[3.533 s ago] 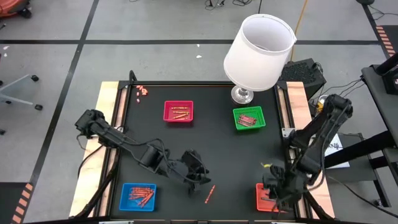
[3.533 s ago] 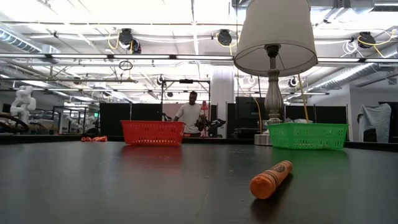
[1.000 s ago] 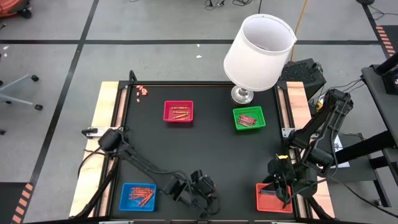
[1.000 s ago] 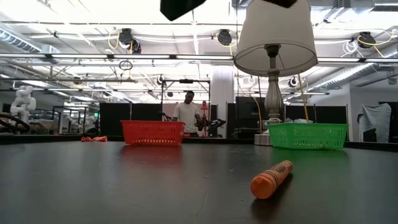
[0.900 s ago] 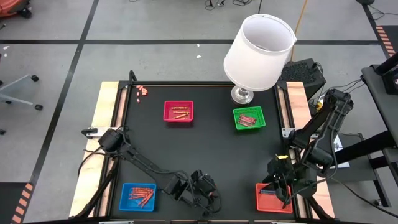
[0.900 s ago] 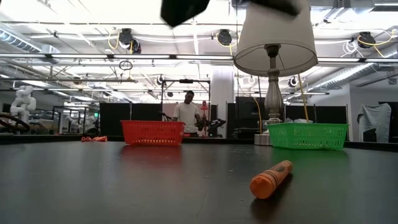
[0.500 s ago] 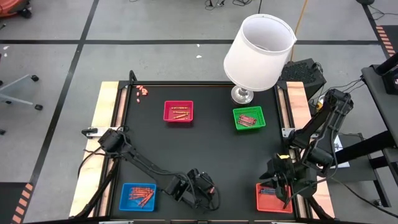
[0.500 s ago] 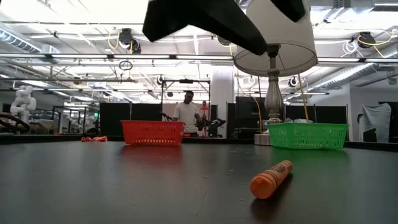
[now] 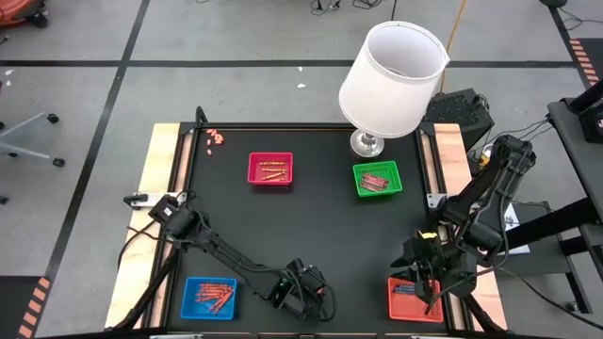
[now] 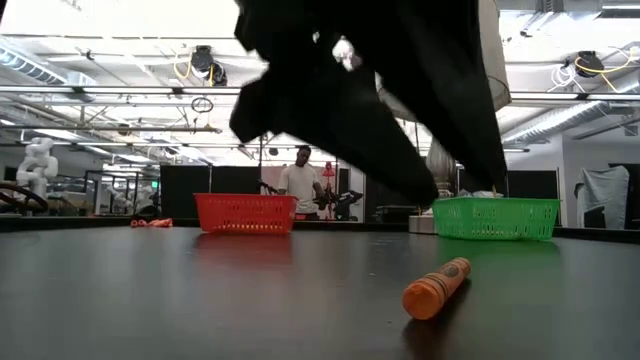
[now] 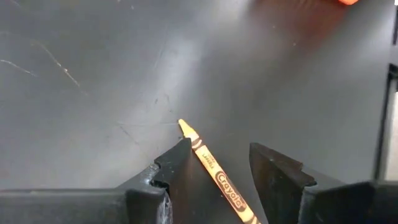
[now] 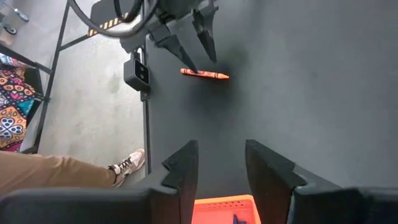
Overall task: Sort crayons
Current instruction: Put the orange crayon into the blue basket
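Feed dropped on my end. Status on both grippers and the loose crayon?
Left gripper open, straddling the orange crayon on the mat. Right gripper open, empty, over the orange tray. Nothing in the way.

High cam looks straight down on the whole table [image 9: 311,217]. Low cam sits at tabletop level facing the room. Left wrist cam is right up close, peering between the left gripper [image 11: 219,163] fingers at an orange crayon [image 11: 217,177], which the right wrist cam catches from farther off.

Low view — the left arm [image 10: 380,90] blurs across, hiding the lamp [image 10: 492,60] almost entirely.
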Controlling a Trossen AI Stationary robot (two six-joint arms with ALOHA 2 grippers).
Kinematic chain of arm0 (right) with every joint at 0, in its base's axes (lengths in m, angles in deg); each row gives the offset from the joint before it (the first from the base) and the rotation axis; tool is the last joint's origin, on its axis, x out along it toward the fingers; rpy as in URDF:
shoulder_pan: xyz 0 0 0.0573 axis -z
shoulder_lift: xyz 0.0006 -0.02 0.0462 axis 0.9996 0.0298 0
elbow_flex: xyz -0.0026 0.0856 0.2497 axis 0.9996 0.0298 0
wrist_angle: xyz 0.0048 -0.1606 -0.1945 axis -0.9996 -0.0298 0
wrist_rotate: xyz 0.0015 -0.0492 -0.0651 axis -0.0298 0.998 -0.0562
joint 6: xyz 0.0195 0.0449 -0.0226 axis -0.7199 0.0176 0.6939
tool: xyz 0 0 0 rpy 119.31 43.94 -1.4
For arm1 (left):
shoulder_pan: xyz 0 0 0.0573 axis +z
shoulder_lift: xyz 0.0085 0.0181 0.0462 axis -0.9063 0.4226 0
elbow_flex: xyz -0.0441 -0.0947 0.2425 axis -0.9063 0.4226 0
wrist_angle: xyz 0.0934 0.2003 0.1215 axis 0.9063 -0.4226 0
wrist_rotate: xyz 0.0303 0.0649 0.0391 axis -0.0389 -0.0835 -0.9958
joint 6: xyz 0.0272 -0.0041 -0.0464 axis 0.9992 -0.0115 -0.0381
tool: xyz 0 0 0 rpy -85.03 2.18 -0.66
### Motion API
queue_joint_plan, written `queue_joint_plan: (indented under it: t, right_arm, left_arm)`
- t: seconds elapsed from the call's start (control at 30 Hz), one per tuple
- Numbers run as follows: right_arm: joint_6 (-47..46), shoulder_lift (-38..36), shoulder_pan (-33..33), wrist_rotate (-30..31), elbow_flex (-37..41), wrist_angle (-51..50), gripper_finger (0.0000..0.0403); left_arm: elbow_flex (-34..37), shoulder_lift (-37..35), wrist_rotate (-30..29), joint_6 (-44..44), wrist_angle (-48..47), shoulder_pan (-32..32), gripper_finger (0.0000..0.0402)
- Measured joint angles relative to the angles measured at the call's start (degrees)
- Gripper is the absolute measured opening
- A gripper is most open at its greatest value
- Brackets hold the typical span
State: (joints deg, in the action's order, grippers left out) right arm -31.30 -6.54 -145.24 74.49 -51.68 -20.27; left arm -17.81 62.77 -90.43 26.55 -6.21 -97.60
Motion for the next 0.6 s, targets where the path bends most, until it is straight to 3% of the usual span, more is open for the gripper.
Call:
queue_joint_plan:
  t: [0.33,0.6]
  right_arm:
    - [0.0,0.0,0.0,0.0,0.0,-0.33,0.0116]
    - [0.0,0.0,0.0,0.0,0.01,-0.36,0.0116]
  left_arm:
    - [0.0,2.85,-0.21,-1.42,0.51,-0.05,0.0159]
    - [-0.12,4.36,4.51,-1.07,0.4,-0.31,0.0083]
